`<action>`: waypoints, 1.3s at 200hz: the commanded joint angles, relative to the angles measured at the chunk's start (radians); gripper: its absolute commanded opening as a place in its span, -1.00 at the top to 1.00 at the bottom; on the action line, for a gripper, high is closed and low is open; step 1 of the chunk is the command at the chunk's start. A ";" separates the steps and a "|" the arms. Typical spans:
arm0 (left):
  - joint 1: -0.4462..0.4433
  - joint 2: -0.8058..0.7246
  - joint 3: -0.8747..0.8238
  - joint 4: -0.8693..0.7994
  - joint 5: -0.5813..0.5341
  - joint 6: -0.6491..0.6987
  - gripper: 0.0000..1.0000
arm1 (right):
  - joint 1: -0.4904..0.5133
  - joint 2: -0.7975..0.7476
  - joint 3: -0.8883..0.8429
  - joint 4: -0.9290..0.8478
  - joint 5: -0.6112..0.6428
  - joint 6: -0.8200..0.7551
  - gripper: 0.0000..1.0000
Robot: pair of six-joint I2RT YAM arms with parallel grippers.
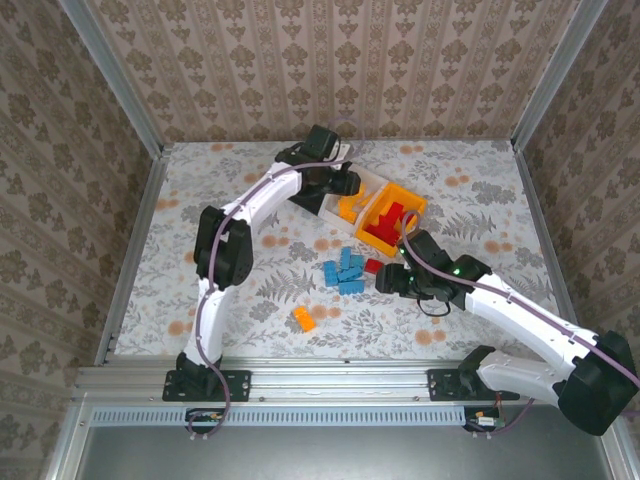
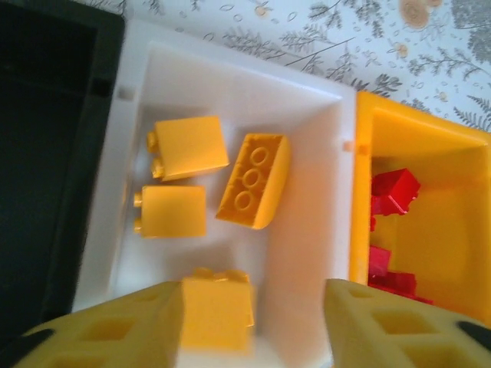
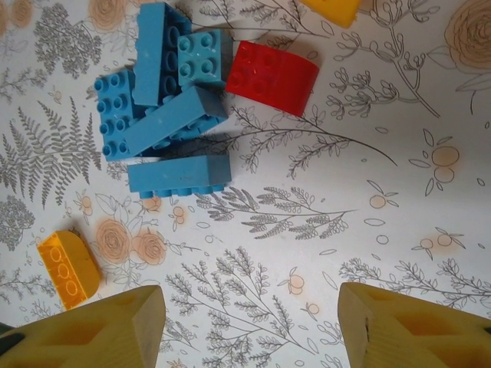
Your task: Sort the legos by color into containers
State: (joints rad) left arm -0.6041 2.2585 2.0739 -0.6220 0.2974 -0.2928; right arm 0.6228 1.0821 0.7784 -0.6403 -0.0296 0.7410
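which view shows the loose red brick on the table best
Right wrist. The red brick is large and sharp there, with faint studs on its top face, lying beside the blue bricks. In the top external view, the same brick is a small red patch at the right edge of the blue pile, without detail.

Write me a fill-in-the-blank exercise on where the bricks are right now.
The orange bricks in a bin lie in the ___ bin.
The orange-yellow bin holds ___ bricks.
The pile on the table beside the loose red brick is ___.
The right fingers stand ___.
Missing words: white; red; blue; open.
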 commanded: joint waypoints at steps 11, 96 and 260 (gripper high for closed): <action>-0.003 0.004 0.068 -0.058 0.017 0.016 -0.23 | 0.006 -0.031 -0.011 -0.042 0.022 0.006 -0.30; 0.031 -0.304 -0.197 -0.043 -0.008 -0.003 -0.53 | 0.035 0.010 -0.001 -0.014 -0.038 -0.007 -0.41; 0.282 -1.217 -1.110 -0.139 -0.020 -0.109 -0.94 | 0.478 0.739 0.514 -0.048 -0.057 -0.146 -0.46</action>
State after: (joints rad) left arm -0.3485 1.0630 0.9905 -0.7391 0.2550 -0.3813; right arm 1.0718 1.7538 1.2243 -0.6556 -0.0753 0.6228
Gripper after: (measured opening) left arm 0.961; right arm 0.733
